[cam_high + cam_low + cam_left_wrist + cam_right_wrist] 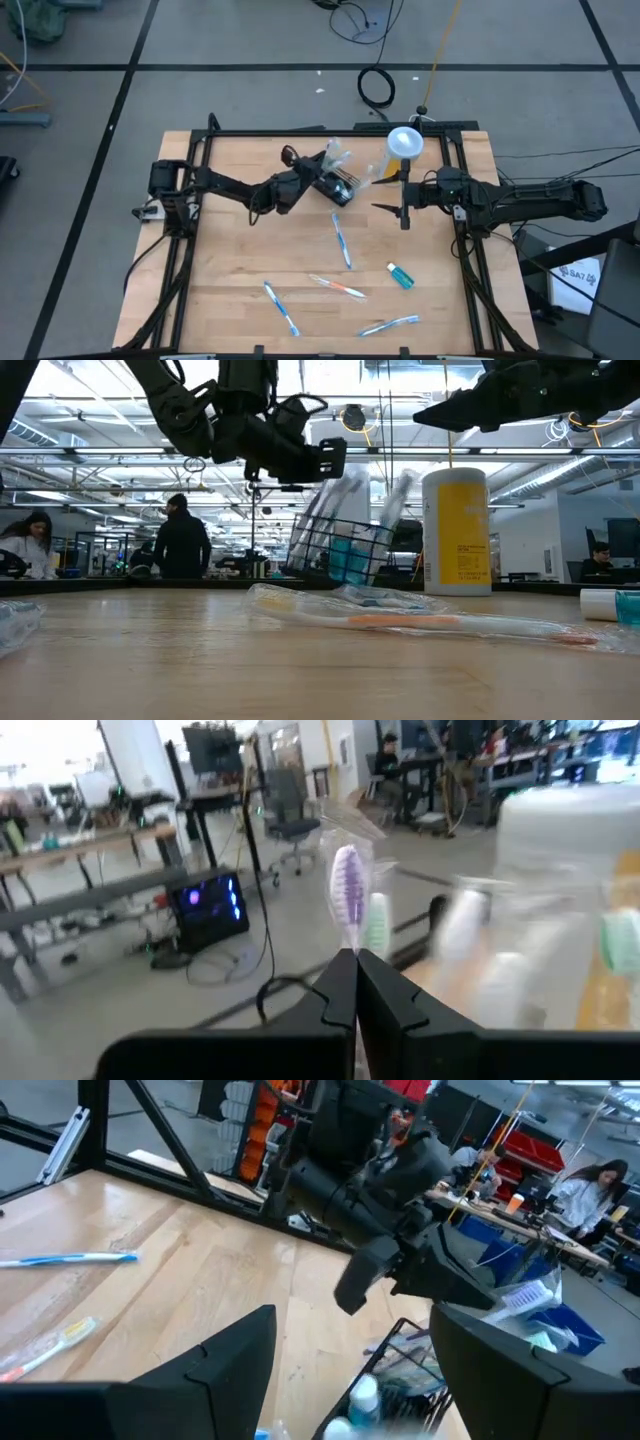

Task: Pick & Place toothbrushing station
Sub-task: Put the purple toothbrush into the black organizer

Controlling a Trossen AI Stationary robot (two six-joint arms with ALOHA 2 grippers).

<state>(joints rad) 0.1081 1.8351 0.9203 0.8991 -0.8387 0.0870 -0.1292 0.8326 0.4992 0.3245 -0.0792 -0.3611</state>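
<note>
The toothbrushing station, a small black wire basket, holds several wrapped toothbrushes standing upright. It sits tilted near the table's far middle. My left gripper reaches it level from the table's left and is shut at its top. My right gripper stands open a little to the basket's right, pointing left at it with nothing between its fingers. The basket's corner also shows in the right wrist view. My left gripper comes level from the table's left, its fingers shut at the station's upper edge on the left side. The shut fingertips hide the exact place of contact. The basket hangs tilted below the fingers. I cannot tell if its bottom is clear of the table.
A white canister with a yellow label and a white lid stands just right of the basket, at the far edge. Wrapped toothbrushes and a small teal bottle lie on the near half. People are in the room beyond.
</note>
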